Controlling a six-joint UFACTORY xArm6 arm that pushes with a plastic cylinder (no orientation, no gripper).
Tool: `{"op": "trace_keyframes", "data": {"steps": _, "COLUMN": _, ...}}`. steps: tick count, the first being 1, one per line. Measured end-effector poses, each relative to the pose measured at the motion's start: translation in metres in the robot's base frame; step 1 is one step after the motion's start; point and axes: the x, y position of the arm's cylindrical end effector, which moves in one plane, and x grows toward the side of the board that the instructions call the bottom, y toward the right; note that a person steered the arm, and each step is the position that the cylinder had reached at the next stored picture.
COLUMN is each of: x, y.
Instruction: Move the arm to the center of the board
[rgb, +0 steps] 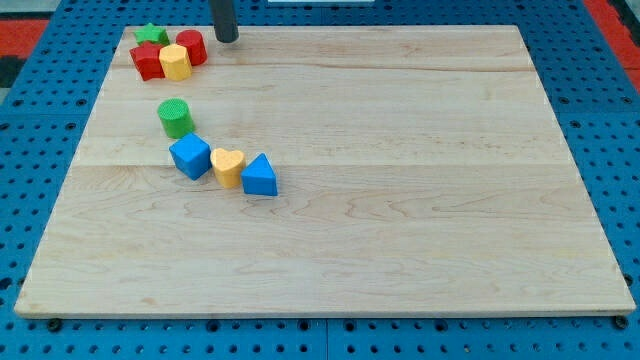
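My tip (227, 38) rests on the wooden board (400, 200) near its top edge, left of centre. It stands just to the right of a cluster in the top left corner: a green star block (151, 34), a red cylinder (192, 47), a red star-like block (148, 61) and a yellow hexagonal block (175, 62). The tip touches none of them. Lower down the left side a green cylinder (175, 118) stands alone, and below it a blue cube (190, 156), a yellow heart block (227, 167) and a blue triangular block (259, 176) lie in a row.
The board lies on a blue perforated table (600, 120). A red surface (612, 14) shows in the view's top right corner.
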Motion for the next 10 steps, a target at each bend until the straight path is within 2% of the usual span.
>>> {"op": "trace_keyframes", "data": {"steps": 3, "x": 0.0, "y": 0.008}}
{"op": "trace_keyframes", "data": {"steps": 4, "x": 0.0, "y": 0.068}}
{"op": "trace_keyframes", "data": {"steps": 5, "x": 0.028, "y": 0.164}}
{"op": "trace_keyframes", "data": {"steps": 6, "x": 0.085, "y": 0.209}}
{"op": "trace_keyframes", "data": {"steps": 7, "x": 0.14, "y": 0.227}}
{"op": "trace_keyframes", "data": {"steps": 8, "x": 0.186, "y": 0.179}}
{"op": "trace_keyframes", "data": {"steps": 9, "x": 0.212, "y": 0.154}}
{"op": "trace_keyframes", "data": {"steps": 10, "x": 0.221, "y": 0.144}}
